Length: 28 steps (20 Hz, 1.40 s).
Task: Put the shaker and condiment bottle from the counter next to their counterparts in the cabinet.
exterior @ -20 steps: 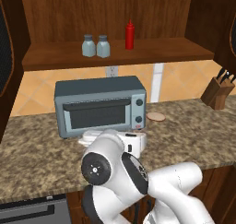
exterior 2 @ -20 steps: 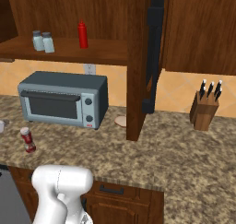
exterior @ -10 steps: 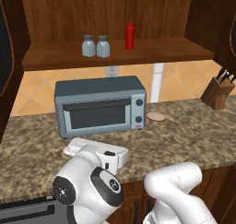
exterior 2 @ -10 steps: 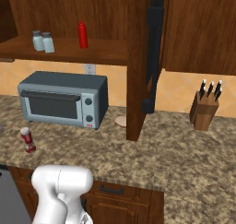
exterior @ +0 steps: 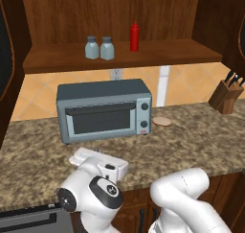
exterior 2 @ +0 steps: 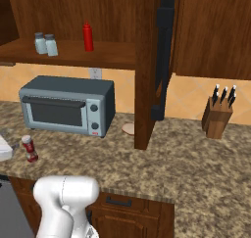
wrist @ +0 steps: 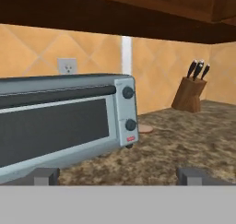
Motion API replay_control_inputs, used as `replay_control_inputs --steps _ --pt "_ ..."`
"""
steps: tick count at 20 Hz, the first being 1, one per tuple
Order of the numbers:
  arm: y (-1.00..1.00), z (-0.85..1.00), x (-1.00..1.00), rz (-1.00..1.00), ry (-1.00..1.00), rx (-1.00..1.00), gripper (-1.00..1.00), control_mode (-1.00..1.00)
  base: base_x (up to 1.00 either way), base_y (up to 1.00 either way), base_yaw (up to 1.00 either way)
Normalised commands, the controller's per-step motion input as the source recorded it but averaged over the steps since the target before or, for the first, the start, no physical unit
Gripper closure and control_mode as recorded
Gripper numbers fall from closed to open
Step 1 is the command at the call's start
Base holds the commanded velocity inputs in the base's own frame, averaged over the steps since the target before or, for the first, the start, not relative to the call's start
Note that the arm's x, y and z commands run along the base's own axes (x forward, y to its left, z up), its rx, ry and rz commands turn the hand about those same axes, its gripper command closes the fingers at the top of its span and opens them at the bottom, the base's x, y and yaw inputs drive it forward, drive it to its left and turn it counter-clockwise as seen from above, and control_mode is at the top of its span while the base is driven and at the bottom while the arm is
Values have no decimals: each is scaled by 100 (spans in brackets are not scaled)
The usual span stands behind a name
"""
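Two near-identical pale blue-grey shakers [exterior: 92,47] [exterior: 107,48] stand side by side on the cabinet shelf [exterior: 167,52], left of the slim red squeeze bottle [exterior: 135,36]. In the right base view the shakers [exterior 2: 39,43] [exterior 2: 51,45] and squeeze bottle [exterior 2: 87,36] show on the same shelf [exterior 2: 108,56]. The stout condiment bottle [exterior 2: 29,148] stands upright near the counter's [exterior 2: 186,168] front edge, ahead of the toaster oven. My gripper [wrist: 117,177] hangs low over the counter, just left of that bottle, open, with nothing between its fingertips [wrist: 44,176].
A grey toaster oven [exterior: 103,110] sits at the back of the counter [exterior: 191,136] under the shelf. A tan disc [exterior: 161,121] lies to its right. The knife block [exterior: 226,95] stands far right. A cabinet door edge [exterior 2: 147,70] hangs over the counter's middle.
The arm has folded down and swung left, bringing the hand low over the counter's front left. The condiment bottle, the shakers and the cameras have stayed put.
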Motion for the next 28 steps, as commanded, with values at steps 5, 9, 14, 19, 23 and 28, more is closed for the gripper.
replay_control_inputs --steps 5,9,14,19,23,28 --pt "58 -47 25 -31 -7 0 -100 -100 0 0 0" --pt "86 -18 27 -16 -14 0 -100 -100 0 0 0" --pt "18 -32 46 -14 -9 1 -100 -100 0 0 0" --pt "-2 -51 22 -23 -1 5 -100 -100 0 0 0" --pt "4 -32 14 -4 -3 4 -100 -100 0 0 0" --pt "-1 -24 38 0 0 8 -100 -100 0 0 0"
